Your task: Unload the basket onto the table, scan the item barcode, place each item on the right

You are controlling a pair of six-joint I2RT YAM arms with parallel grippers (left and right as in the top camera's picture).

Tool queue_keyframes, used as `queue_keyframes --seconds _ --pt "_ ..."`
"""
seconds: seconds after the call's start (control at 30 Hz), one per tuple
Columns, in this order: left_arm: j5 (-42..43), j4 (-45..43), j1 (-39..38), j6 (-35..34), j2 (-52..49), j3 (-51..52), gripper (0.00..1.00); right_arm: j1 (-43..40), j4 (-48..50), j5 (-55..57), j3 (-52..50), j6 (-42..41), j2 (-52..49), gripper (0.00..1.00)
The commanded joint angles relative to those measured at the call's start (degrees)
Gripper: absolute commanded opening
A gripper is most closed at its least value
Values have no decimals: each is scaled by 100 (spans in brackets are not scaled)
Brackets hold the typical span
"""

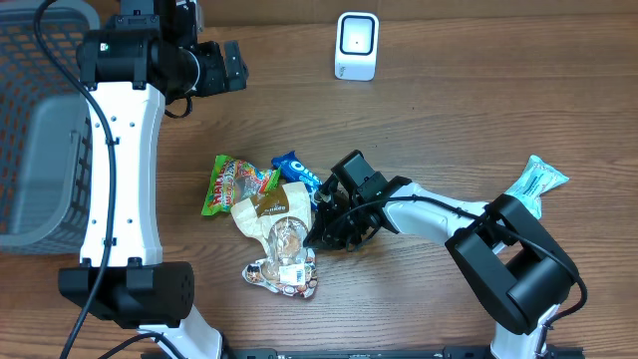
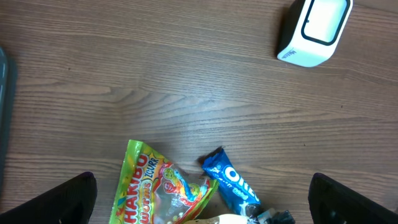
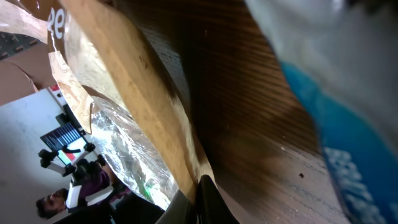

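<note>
Left gripper (image 1: 235,66): toward the far side from overhead, high on its white arm at far left, jaws wide apart
Right gripper (image 1: 322,225): jaws together, pinching the edge of the brown paper pouch (image 1: 267,207)
Item location: mid-table, touching the Haribo bag (image 1: 231,184) and Oreo pack (image 1: 297,172), well apart from the white barcode scanner (image 1: 356,46)

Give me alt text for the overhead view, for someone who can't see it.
The right gripper is shut on the edge of a tan paper bag in a small pile of snack packets mid-frame. The left gripper hangs open farther back, a white scanner stands near the far edge, and a grey basket sits at the left.
</note>
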State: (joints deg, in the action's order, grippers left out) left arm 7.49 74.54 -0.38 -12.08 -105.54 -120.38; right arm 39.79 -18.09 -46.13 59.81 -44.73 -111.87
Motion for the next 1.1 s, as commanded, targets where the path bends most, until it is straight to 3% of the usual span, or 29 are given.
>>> queue_keyframes --seconds 0.0,0.2,0.37,0.67,1.07 --pt "-42 0 -39 -17 -22 -52 100 -17 0 109 173 302 334 4" --pt "-42 0 -39 -17 -22 -52 100 -166 -402 1102 201 474 1327 4" --pt "-42 0 -39 -17 -22 -52 100 -837 -1241 1635 199 804 1797 4" --pt "-42 2 -39 -17 -22 -52 100 -1919 -2041 2026 17 1552 1790 4" --pt "-42 2 -39 -17 -22 -52 100 -2026 -1888 2859 -673 2319 1585 6"
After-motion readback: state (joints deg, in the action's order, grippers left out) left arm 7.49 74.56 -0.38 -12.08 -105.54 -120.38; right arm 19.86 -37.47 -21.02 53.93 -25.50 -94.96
